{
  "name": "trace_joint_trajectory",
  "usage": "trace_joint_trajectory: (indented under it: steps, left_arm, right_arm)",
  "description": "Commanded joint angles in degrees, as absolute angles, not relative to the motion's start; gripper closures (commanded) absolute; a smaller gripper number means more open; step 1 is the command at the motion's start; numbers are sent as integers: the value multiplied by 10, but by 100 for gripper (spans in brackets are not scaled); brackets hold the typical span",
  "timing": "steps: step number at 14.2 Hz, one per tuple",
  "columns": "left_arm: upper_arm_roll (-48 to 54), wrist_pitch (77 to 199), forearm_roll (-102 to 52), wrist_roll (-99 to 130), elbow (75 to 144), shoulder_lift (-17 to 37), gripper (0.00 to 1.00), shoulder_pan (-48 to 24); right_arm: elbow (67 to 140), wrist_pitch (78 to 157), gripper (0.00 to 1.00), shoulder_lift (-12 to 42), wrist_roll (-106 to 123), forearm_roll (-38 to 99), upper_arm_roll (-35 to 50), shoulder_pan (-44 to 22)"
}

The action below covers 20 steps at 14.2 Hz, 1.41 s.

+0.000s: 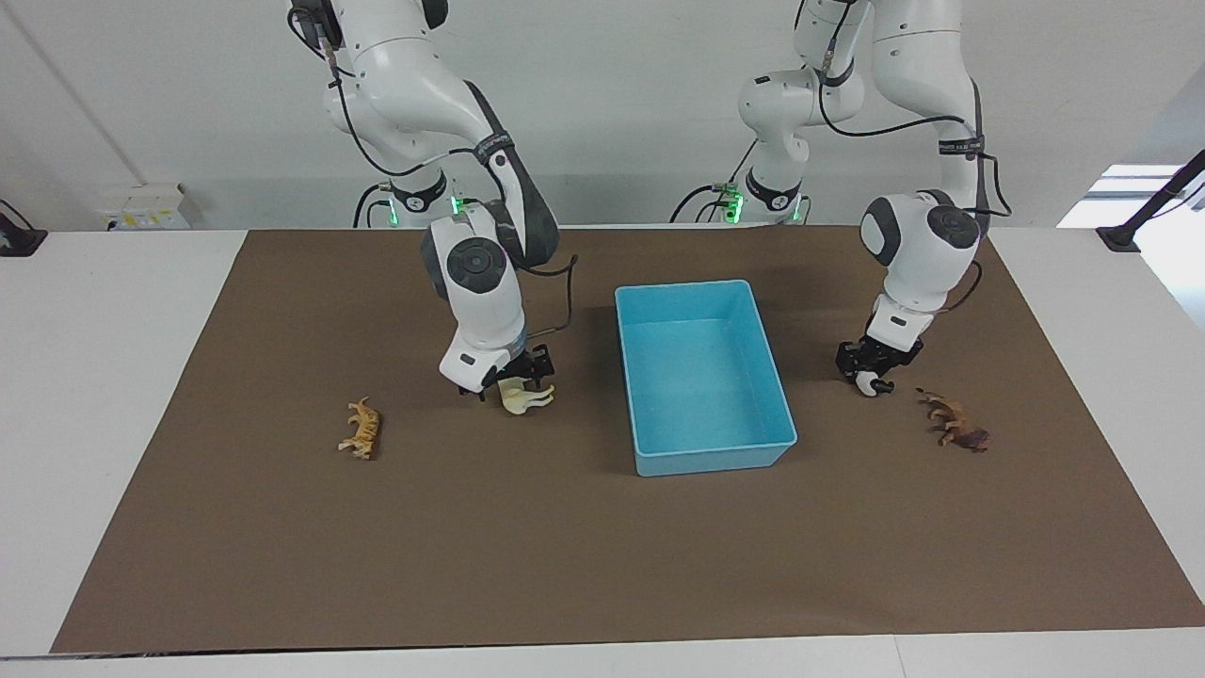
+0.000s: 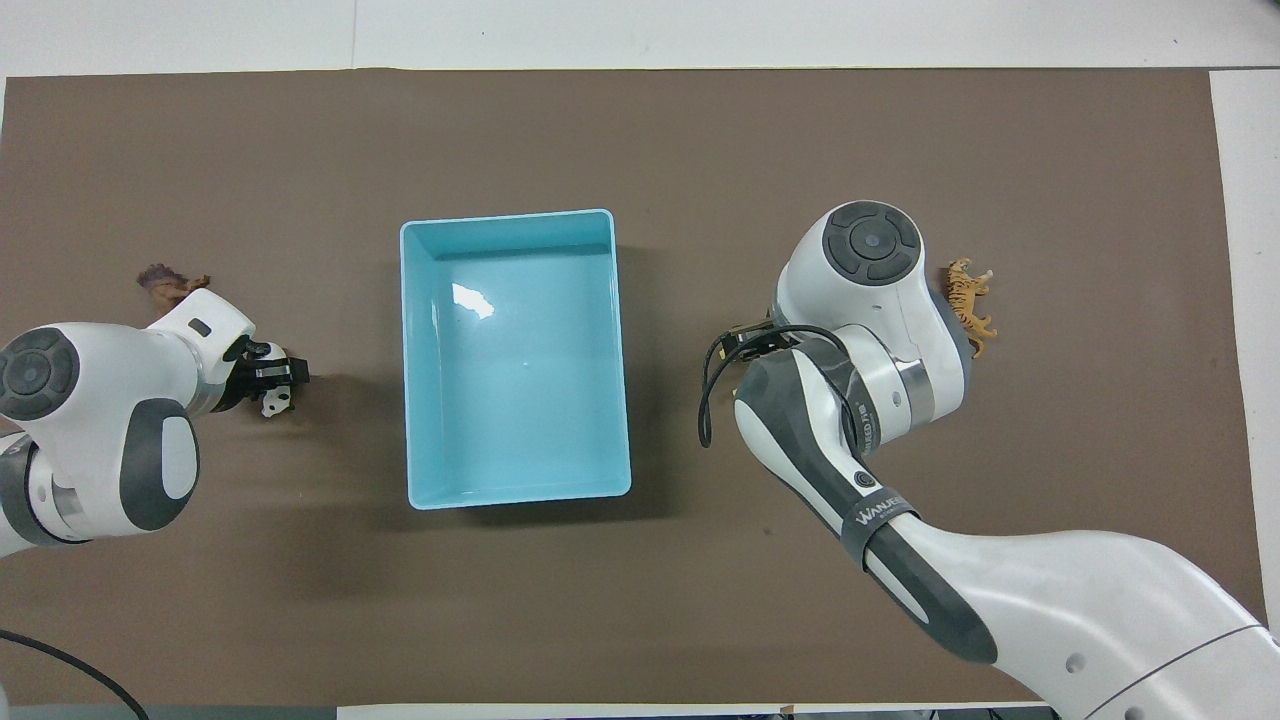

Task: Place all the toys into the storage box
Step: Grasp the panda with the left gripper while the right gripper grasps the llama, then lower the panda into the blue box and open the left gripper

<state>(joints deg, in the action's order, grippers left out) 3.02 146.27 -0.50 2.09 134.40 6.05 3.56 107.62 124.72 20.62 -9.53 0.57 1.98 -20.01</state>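
The light blue storage box stands empty mid-table. My left gripper is down at the mat toward the left arm's end, shut on the black-and-white panda. The brown lion lies just beside it, farther from the robots. My right gripper stands open low over the cream horse, which rests on the mat beside the box; the arm hides both from above. The orange tiger lies toward the right arm's end.
A brown mat covers the white table under everything. The right arm's elbow and cable hang close to the box's side wall.
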Motion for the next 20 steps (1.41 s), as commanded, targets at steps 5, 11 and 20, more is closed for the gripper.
trace_joint_trajectory:
  steps: [5, 11, 20]
  left_arm:
    - [29, 1226, -10, 83, 1130, 59, 98, 4]
    - [31, 1165, -23, 355, 1061, 49, 97, -167]
    - [27, 1157, -19, 379, 1098, 28, 0, -206]
  right_arm:
    - [1143, 1308, 0, 179, -105, 9, 22, -201]
    - [1146, 1310, 0, 179, -118, 9, 22, -209]
    - [1173, 1373, 93, 179, -136, 9, 22, -209]
